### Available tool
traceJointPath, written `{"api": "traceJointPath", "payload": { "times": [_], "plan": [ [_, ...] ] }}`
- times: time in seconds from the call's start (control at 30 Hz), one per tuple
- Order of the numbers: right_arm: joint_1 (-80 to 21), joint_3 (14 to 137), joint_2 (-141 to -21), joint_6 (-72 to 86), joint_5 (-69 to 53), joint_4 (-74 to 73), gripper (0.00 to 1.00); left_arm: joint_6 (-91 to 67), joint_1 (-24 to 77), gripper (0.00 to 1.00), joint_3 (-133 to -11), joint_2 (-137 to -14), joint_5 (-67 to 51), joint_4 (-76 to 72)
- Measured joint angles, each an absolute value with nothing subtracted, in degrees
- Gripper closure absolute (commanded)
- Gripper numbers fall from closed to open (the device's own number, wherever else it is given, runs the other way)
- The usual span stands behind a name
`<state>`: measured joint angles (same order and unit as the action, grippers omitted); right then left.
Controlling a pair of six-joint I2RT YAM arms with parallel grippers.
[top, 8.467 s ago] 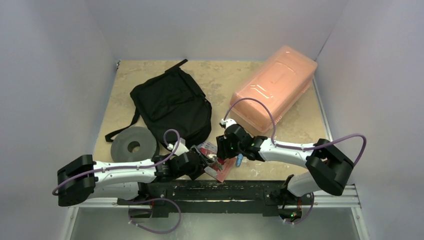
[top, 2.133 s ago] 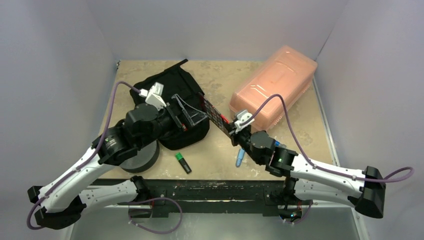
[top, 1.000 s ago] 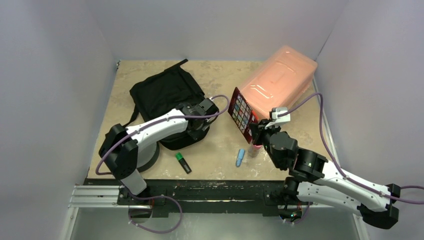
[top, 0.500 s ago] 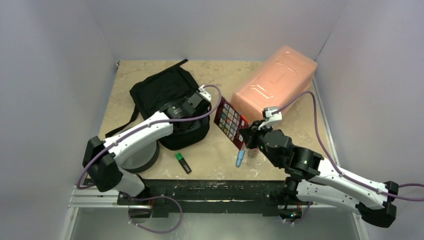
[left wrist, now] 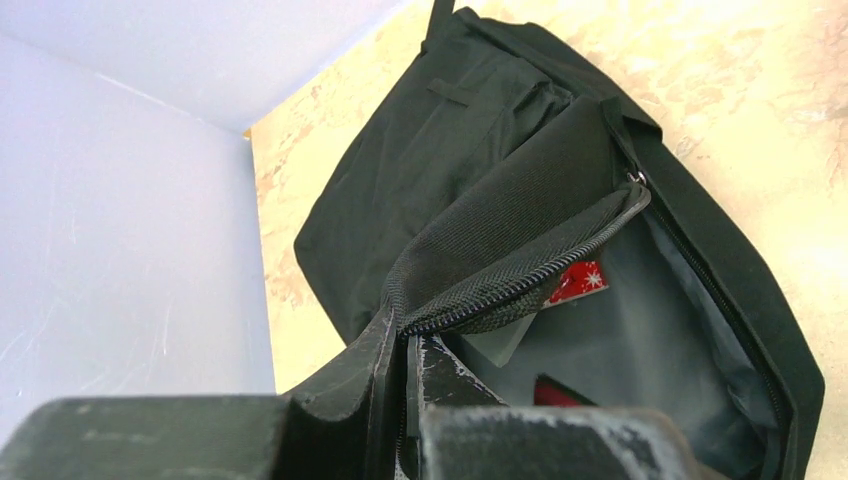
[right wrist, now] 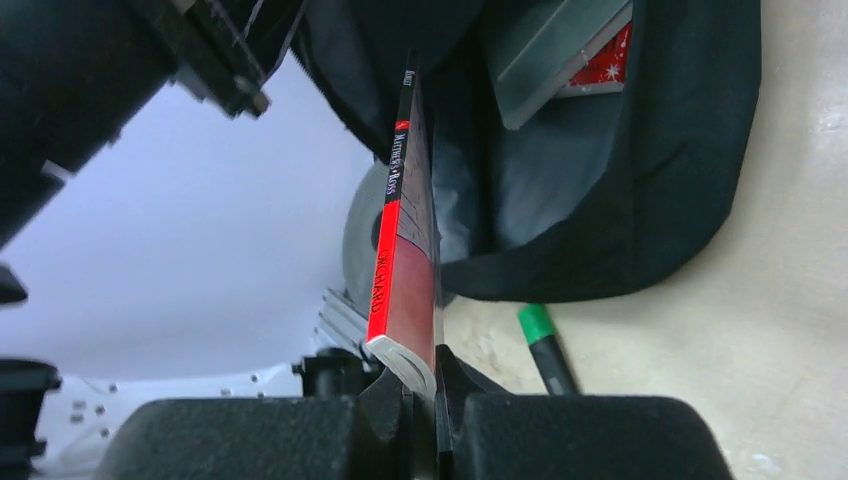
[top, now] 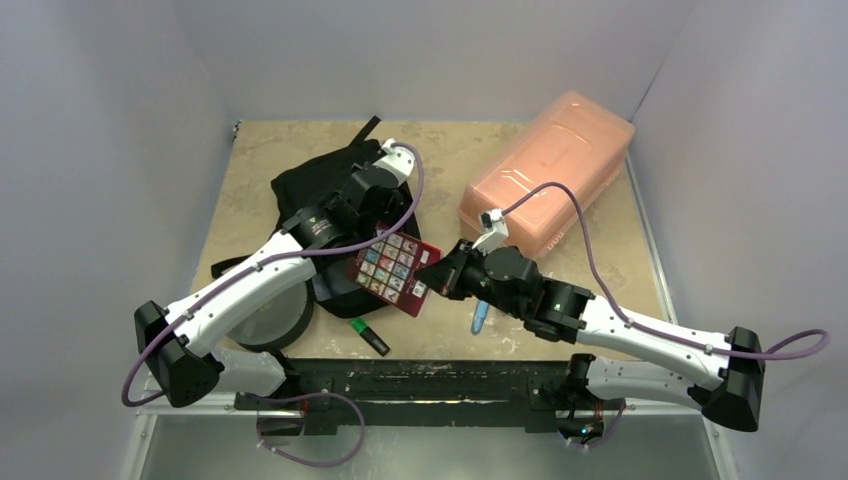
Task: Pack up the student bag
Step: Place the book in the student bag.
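The black student bag [top: 318,188] lies at the back left with its zipper mouth facing the near side. My left gripper [top: 360,192] is shut on the bag's zipper edge [left wrist: 520,285] and holds that flap up; in the left wrist view the fingertips [left wrist: 408,345] pinch the webbing. The grey lining shows inside, with a red star-printed item [left wrist: 577,283]. My right gripper [top: 434,279] is shut on a red book [top: 393,272] with a grid of pictures on its cover. The book's spine [right wrist: 390,250] points into the bag's [right wrist: 650,200] mouth.
A green marker [top: 368,334] lies on the table just in front of the bag, and a small blue item [top: 481,316] is under the right arm. A translucent pink box [top: 550,170] stands at the back right. A grey foam ring [top: 262,318] sits at the near left.
My left gripper has closed on the bag's zipper edge and lifted it. The right arm has swung the book left, from beside the pink box to the bag's mouth.
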<state>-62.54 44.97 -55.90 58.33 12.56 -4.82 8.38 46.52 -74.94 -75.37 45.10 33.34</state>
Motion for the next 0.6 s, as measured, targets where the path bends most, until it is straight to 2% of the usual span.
{"api": "traceJointPath", "payload": {
  "times": [0.3, 0.6],
  "plan": [
    [-57.41, 49.17, -70.54, 70.98, 15.44, 3.38, 1.0, 10.35, 46.46, 1.0, -74.3, -75.0, 42.24, 29.85],
    [-55.27, 59.18, -91.92, 73.25, 17.1, 13.58, 1.0, 11.62, 44.38, 1.0, -73.21, -72.47, 39.57, 29.36]
  ]
}}
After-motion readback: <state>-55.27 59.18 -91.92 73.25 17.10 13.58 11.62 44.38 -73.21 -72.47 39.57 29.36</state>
